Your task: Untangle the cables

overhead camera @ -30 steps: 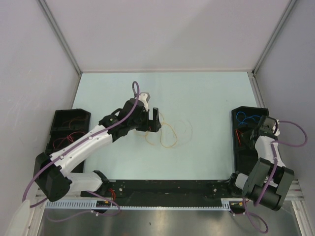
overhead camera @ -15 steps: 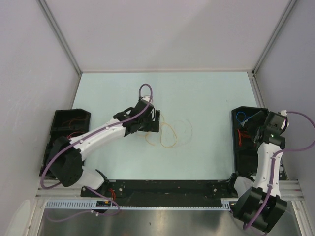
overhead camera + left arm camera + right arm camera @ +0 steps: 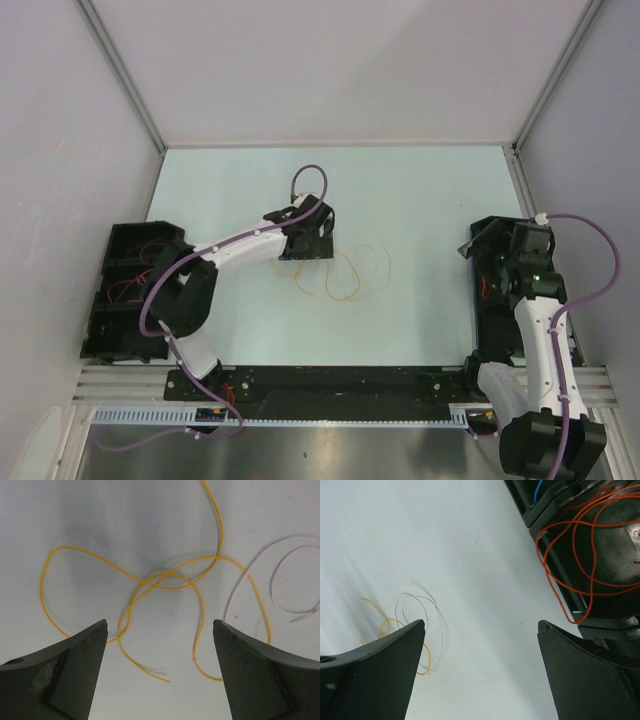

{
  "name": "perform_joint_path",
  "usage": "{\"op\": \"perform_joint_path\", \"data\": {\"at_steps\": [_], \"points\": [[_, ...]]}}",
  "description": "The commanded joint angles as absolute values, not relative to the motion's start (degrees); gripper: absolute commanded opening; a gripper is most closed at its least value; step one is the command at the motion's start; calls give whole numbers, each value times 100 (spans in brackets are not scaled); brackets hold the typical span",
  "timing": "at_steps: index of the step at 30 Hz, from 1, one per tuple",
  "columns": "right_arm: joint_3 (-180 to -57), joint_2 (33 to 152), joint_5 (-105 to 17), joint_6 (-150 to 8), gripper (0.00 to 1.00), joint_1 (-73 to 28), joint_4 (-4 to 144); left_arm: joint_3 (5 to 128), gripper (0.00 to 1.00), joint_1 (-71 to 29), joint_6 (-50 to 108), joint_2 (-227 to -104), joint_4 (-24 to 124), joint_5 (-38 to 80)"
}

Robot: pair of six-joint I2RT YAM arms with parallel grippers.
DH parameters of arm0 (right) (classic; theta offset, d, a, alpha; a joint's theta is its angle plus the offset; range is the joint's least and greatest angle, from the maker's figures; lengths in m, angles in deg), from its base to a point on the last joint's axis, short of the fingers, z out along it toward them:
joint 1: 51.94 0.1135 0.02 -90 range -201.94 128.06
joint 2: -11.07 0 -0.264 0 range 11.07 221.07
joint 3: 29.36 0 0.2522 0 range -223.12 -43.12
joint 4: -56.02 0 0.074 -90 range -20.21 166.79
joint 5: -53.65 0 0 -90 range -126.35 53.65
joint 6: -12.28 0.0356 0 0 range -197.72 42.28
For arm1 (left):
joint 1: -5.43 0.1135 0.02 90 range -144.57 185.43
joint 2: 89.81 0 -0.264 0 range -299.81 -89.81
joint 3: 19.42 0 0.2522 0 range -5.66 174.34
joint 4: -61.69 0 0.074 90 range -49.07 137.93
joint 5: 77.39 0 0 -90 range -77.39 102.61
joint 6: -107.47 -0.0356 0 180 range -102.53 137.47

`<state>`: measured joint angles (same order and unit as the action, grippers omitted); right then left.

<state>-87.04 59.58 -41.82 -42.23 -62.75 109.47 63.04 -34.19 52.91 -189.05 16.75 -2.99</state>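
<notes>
Jaws spread, empty on left gripper and right gripper — the left closing where the orange wires cross risks pinching two strands

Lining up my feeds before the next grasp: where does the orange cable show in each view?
Top external: the orange cable lies in loops mid-table.
Left wrist: centre of the picture, its loops crossing.
Right wrist: lower left.
Shared landmark: the pale cable right beside it, seen in all three views.
</notes>
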Motion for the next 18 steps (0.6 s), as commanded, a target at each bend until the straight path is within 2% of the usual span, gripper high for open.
{"op": "perform_joint_path", "data": {"at_steps": [1,7,12,18], "points": [[-8927,5958,-3750,-4010,99,-5863,10863,6441,91,-3263,6710,-18853,1488,-208],[-8927,6002,-3723,-4168,99,-5774,10749,4394,84,-3271,9531,-17736,3544,443],[-8927,5958,-3837,-4317,99,-5783,10775,5311,87,-3245,9964,-18560,2833,574],[-8909,5765,-4012,-4458,99,-5774,10811,5542,86,-3236,10632,-19009,2746,514]]}}
